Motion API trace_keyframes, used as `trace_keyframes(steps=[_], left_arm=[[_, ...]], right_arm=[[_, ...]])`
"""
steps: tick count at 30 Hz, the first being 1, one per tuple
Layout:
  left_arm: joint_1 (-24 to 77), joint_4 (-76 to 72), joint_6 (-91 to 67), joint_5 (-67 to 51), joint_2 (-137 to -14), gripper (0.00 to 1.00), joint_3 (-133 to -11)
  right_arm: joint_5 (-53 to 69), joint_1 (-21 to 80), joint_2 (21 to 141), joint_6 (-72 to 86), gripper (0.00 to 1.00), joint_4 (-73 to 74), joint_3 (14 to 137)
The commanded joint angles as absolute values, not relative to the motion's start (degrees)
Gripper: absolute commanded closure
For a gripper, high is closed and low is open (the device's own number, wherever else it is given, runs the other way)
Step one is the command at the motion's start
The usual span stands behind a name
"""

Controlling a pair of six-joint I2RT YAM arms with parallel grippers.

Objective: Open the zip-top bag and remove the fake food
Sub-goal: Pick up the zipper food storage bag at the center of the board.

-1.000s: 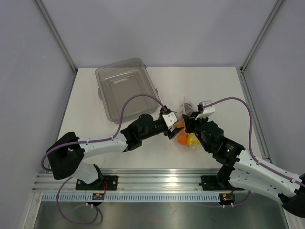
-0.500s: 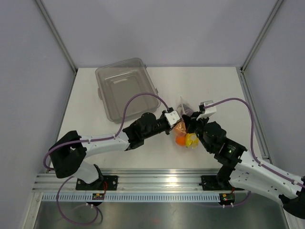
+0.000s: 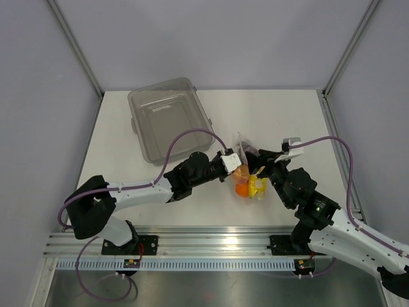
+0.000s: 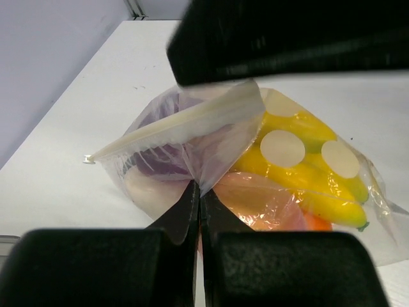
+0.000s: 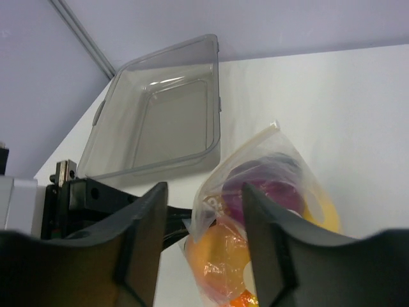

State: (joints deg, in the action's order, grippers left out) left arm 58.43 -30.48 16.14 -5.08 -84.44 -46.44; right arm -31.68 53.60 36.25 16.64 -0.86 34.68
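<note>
on the tabletop [image 3: 287, 115], the left hand [image 4: 199, 190] pinches the zip-top bag [image 4: 211, 125] at its 9 o'clock edge, the right hand [image 3: 263, 167] parted and empty just at 3 o'clock.

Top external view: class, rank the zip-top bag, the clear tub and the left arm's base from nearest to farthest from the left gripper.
1. zip-top bag, centre, its film pinched in the left gripper.
2. clear tub, back left.
3. left arm's base, front left.
</note>
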Motion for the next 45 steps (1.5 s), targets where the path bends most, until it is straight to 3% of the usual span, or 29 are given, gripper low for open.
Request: trace_keyframes(steps=[1,8,13,23,33,40,45], left_arm=[[57.8,-34.3,20.4,-8.8,-81.7,1.00,-44.6],[57.7,-33.9,22.5,-11.8,-80.2,1.00,-43.5],[57.7,-33.4,23.1,-13.4,-78.0,1.00,-42.9],[57.7,-35.9,24.5,-16.1,-71.4,1.00,-39.0],[56.9,-34.6,28.7,-22.0,-69.9,1.00,-37.9],[56.2,-33.1,31.6,-25.3,-68.4,1.00,-37.1],[55.6,-31.8,33.4,-29.2,-68.6,1.00,-37.2]], right_arm=[[-37.0,54.0,34.3,17.2,0.39,-3.8,33.8],[-41.9,54.0,32.7,19.0,0.15,-3.8,33.0],[-44.5,54.0,36.4,20.4,0.07,-0.5,36.1],[-45.6,53.9,42.2,21.1,0.06,4.2,42.9],[-43.7,51.4,52.8,27.9,0.00,20.5,57.8],[-20.2,36.7,61.0,35.2,0.01,29.0,65.6],[-15.1,33.3,63.7,36.5,0.01,26.5,65.1]])
